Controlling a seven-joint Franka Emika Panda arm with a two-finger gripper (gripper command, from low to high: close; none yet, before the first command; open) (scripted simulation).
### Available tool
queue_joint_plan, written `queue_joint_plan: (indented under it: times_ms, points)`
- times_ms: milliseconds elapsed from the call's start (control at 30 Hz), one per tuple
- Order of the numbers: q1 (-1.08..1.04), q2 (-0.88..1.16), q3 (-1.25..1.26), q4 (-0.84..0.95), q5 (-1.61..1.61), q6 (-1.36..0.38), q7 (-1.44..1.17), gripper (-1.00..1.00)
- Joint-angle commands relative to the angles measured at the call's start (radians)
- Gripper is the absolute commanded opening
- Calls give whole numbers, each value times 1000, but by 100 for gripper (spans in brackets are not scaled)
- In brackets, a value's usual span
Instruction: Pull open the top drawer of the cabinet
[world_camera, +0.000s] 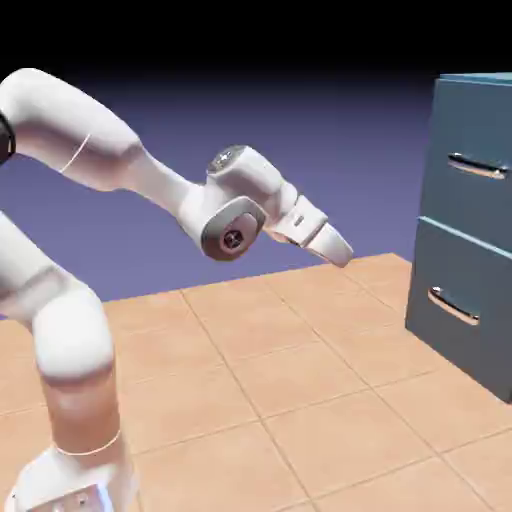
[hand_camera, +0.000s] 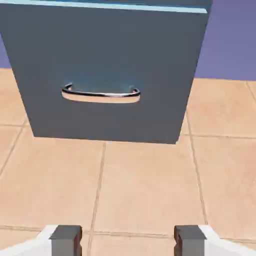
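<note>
The slate-blue cabinet stands at the right edge of the exterior view. Its top drawer is flush and carries a silver bar handle. My gripper hangs in the air well left of the cabinet, at about the height of the seam between the two drawers, pointing right and slightly down. In the hand view the two grey fingertips sit far apart, so the gripper is open and holds nothing. That view shows the lower drawer front and its handle; the top drawer is out of frame there.
The lower drawer with its own handle is also flush. Tan tiled floor stretches between my arm and the cabinet. The white arm's elbow and base fill the exterior view's left.
</note>
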Motion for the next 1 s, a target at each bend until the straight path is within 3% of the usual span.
queue_joint_plan:
  times_ms: [0,967]
  points:
    - [-26,-4,23,17,35,-2,-44,0]
    - [-786,-118,681,519,1046,-59,-1305,0]
